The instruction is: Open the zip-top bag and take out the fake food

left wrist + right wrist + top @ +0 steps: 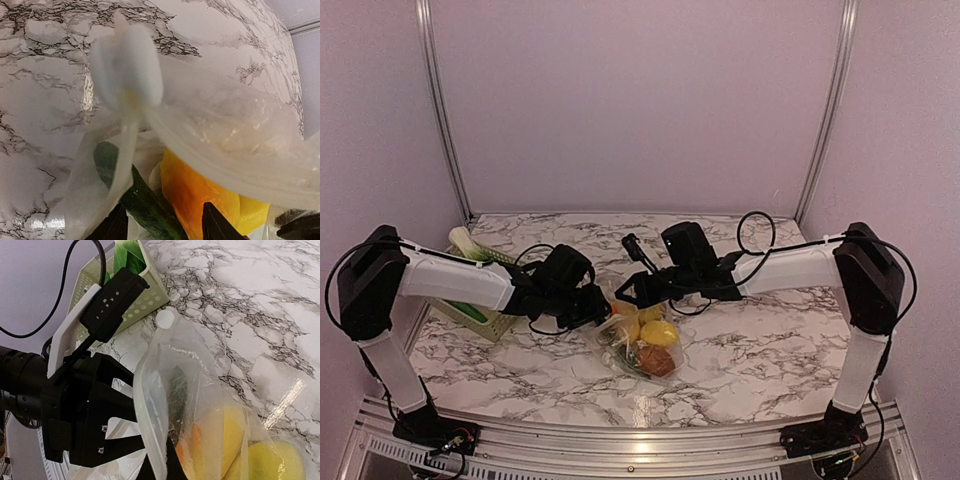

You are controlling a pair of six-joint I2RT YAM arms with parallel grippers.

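Tabletop point(780, 340) of marbled white carries the zip-top bag point(642, 342) at the lower centre of the top view, between the tips of the 2 arms. The fake food point(650, 348) lies inside it. Yellow lemons point(658, 332) sit in the middle and a brown lump point(659, 361) at the bag's lower end. Near the bottom edge of the left wrist view, a dark green vegetable point(145, 205) lies beside an orange piece point(192, 192).

The right gripper point(159, 469) is clenched on the bag's lip at the bottom centre of its own view, with the film raised off the tabletop. The left gripper point(165, 210) sits at the bag's mouth, reaching in from the left of the top view. Its jaws are parted inside the open mouth, and I cannot tell whether they press on the film.

A white round tab point(164, 319) stands at the bag's upper corner. The pale green basket point(145, 302) lies at the upper left of the right wrist view, apart from the bag, with leafy greens point(125, 257) in it.
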